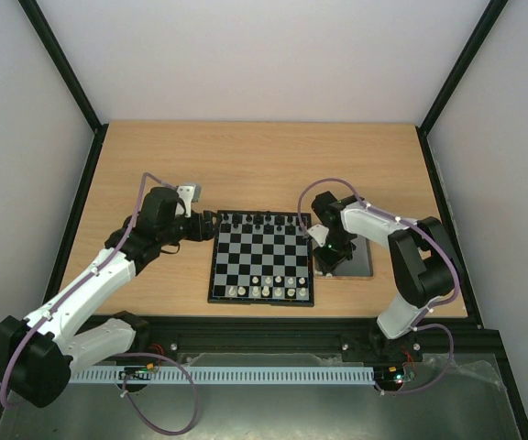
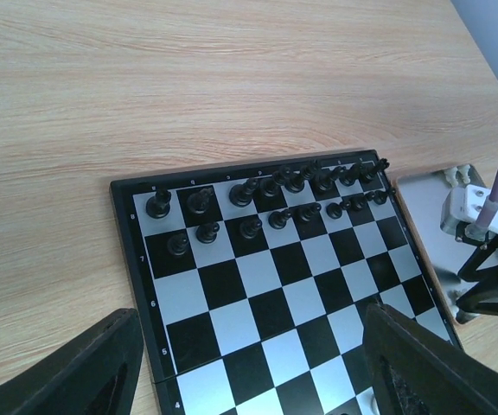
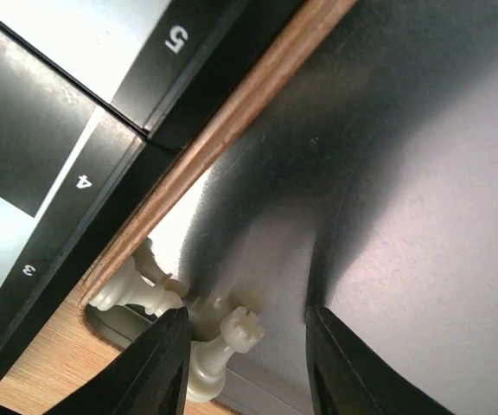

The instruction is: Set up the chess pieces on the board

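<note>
Your left pincer [image 2: 253, 376] hung wide open over the left edge of the board [image 1: 262, 258], with nothing between its fingers. On the board, the black figures [image 1: 257, 220] filled the two far rows. A handful of the cream chess pieces [image 1: 273, 291] stood in the near rows with gaps among them, so the white side looked only partly set.

Just beside the board on the counter [image 1: 246, 165] lay the metal tray [image 3: 422, 173], with a few white pieces on their sides in one corner. Your right pincer [image 3: 245, 367] was down in that corner. It was part open, with its fingers either side of one fallen piece [image 3: 223, 346] but not clamped on it.

I judged the step in hand to be the pick from the tray. The next move called for a square close on that piece's slim body. After that, you needed a straight lift clear of its neighbours [image 3: 132, 290] and the tray's lip before crossing to an empty near square.
</note>
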`<state>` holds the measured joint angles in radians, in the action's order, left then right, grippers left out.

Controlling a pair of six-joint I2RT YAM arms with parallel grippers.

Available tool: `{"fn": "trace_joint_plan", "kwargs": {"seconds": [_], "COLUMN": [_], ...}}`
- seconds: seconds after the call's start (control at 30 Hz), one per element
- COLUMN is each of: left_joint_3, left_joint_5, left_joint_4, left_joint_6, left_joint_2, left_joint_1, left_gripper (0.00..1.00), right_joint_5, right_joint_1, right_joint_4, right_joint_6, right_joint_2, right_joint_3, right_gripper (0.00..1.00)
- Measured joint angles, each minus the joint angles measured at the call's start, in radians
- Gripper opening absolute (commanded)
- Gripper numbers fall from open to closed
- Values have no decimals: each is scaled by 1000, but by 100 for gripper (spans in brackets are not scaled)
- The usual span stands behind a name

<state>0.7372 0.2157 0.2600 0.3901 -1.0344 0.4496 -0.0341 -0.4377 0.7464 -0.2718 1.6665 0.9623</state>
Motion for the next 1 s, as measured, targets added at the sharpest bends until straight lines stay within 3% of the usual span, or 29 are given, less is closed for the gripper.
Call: {"fn": "trace_joint_plan", "kwargs": {"seconds": [0.13, 0.33, 0.6, 1.0], "left_joint_3": [-5, -6, -16, -19], "left_joint_5": [0, 0, -2, -6], "left_joint_4": [-3, -6, -6, -6], "left_joint_6": [0, 0, 0, 1], "left_joint_2": [-5, -20, -21, -22], "left_joint_1": [0, 2, 5, 6], "left_gripper": [73, 73, 73, 73], "right_joint_5": [14, 25, 29, 67], "right_joint_1": [0, 0, 5, 5], "right_joint_4": [18, 42, 52, 41], "right_joint_6": [9, 11, 7, -32], "right_joint_2": [5, 32, 56, 84], "right_joint_3": [0, 0, 24, 58], "right_gripper": [40, 26, 17, 16]}}
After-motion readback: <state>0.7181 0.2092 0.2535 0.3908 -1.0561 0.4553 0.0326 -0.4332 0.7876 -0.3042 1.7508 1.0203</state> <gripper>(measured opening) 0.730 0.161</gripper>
